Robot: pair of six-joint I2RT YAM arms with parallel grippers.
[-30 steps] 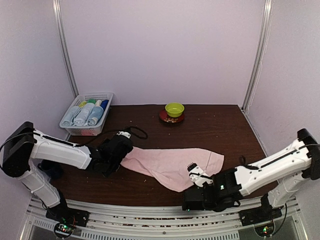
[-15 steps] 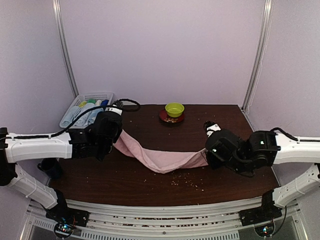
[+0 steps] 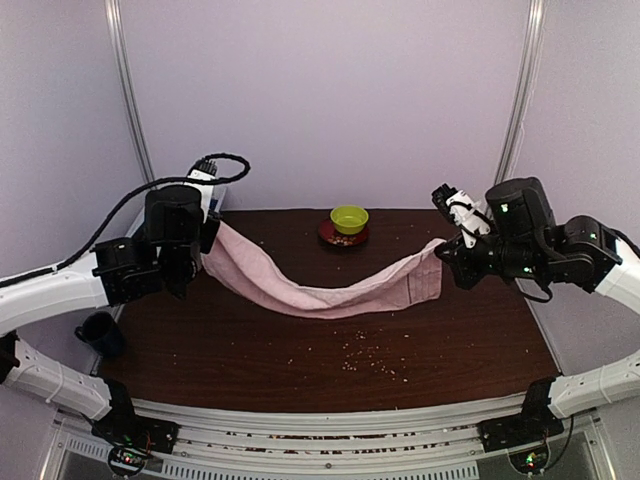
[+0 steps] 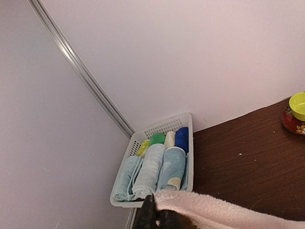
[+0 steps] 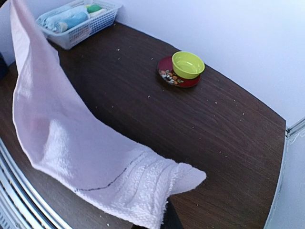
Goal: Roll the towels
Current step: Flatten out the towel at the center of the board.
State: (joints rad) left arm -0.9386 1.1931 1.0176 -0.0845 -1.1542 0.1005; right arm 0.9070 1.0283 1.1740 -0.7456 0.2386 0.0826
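Observation:
The pale pink towel point(image 3: 320, 285) hangs stretched between my two grippers above the dark table, sagging in the middle. My left gripper point(image 3: 207, 243) is shut on its left end, raised near the basket; the towel edge point(image 4: 228, 212) shows at the bottom of the left wrist view. My right gripper point(image 3: 441, 262) is shut on its right end, raised at the right; the towel point(image 5: 86, 157) drapes across the right wrist view. Light blue towels point(image 4: 162, 169) lie rolled in the white mesh basket point(image 4: 188, 143).
A green bowl point(image 3: 349, 218) on a red saucer point(image 3: 343, 237) stands at the back middle of the table. A dark cup point(image 3: 100, 333) sits at the left edge. Crumbs are scattered on the front of the table point(image 3: 370, 355). Walls close in on three sides.
Both grippers have lifted and moved apart and back with the pink towel. It went from lying on the table to hanging stretched in the air.

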